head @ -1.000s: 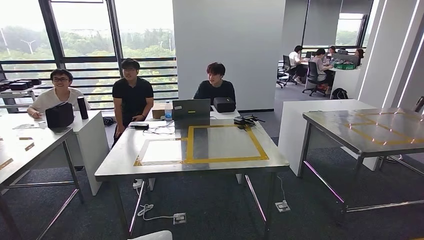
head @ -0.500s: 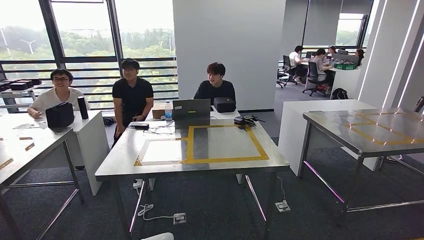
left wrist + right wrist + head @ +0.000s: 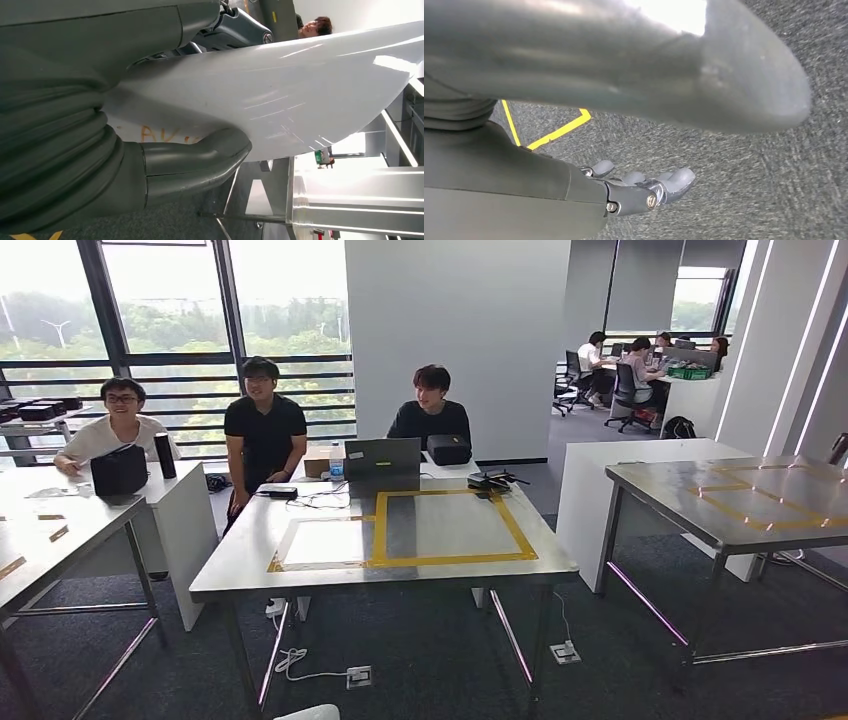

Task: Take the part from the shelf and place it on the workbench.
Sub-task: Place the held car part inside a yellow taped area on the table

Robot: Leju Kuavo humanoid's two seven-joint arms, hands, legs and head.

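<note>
Part (image 3: 280,95): a white glossy curved panel, held in the left hand; orange lettering is seen on it beside the thumb. In the head view a white edge of it (image 3: 308,712) is seen at the bottom of the picture, low and in front of the workbench.
Left hand (image 3: 150,125): the panel is grasped, with the thumb (image 3: 200,160) pressed against one face and darker fingers seen past the other face.
Right hand (image 3: 634,192): nothing is held; the fingers (image 3: 674,181) are loosely extended above grey carpet (image 3: 749,175), near a yellow floor line (image 3: 559,131).
Workbench (image 3: 240,560): a steel table straight ahead, marked with a yellow tape square (image 3: 450,525); a laptop (image 3: 382,456) and cables lie at its far edge.
People: three are seen behind the workbench, others at desks far right.
Side tables: one steel table (image 3: 740,500) stands to the right, another (image 3: 40,530) to the left.
Change: the white edge at the bottom of the head view was larger a second ago, lower half a second ago, and is again slightly higher. The rest of the scene is unchanged.
</note>
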